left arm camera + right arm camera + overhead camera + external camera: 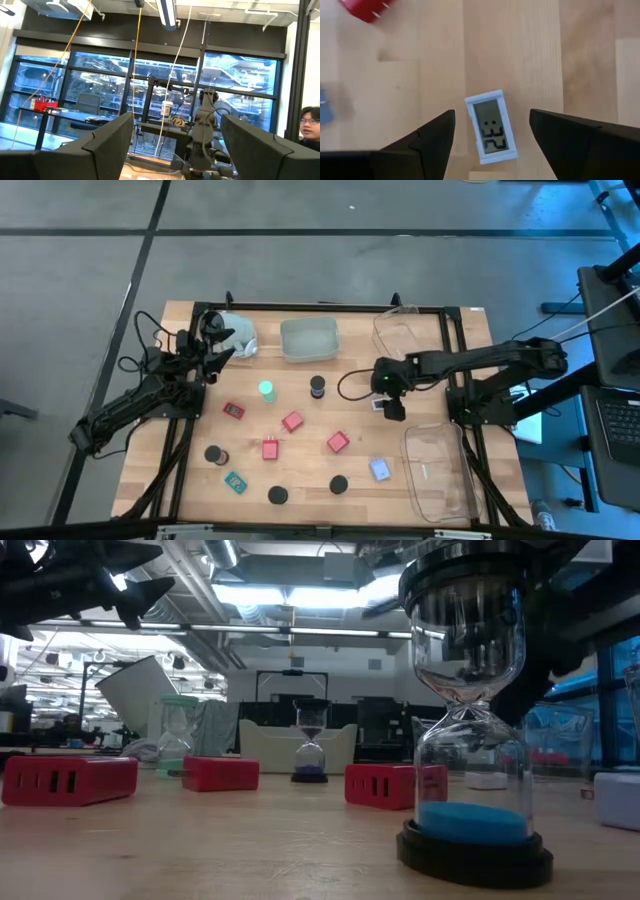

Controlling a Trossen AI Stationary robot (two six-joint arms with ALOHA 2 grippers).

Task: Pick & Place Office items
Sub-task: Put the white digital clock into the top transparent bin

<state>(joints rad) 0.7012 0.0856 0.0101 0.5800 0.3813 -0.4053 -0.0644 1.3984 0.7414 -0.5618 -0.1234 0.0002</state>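
Wooden slats make up the counter (pixel 300 460), with office items scattered across it and trays along its far and right edges. Landmark for this report is the small white digital display (pixel 491 126), lying flat on the bare wood directly beneath the right gripper (pixel 492 131); the high view shows it as a pale speck (pixel 378 405) beside the gripper head (pixel 392 408). The jaws stand open, one finger on either side of the display, clear of it and above it. Nearest the camera side of the counter from the display lie a black cap (pixel 338 484), a second black cap (pixel 277 495), a teal rectangle (pixel 235 481) and a pale blue rectangle (pixel 380 470). Closer to the display are three red blocks, the nearest (pixel 338 442) just toward the camera from it, and a clear tray (pixel 440 470) to its right. Level with the display, well to its left, stand a dark sand-timer (pixel 318 387) and a green-glowing round item (pixel 266 390). Beyond it sit a grey tray (pixel 309 340) and a second clear tray (pixel 408 330). The left gripper (pixel 215 345) hangs over the far left corner, raised and pointing into the room, its jaws open and empty. Judgement: the step in hand is the approach to a pick of the display. The next move calls for a straight descent, since the display lies slightly skewed between the fingers, then closure across its short sides.
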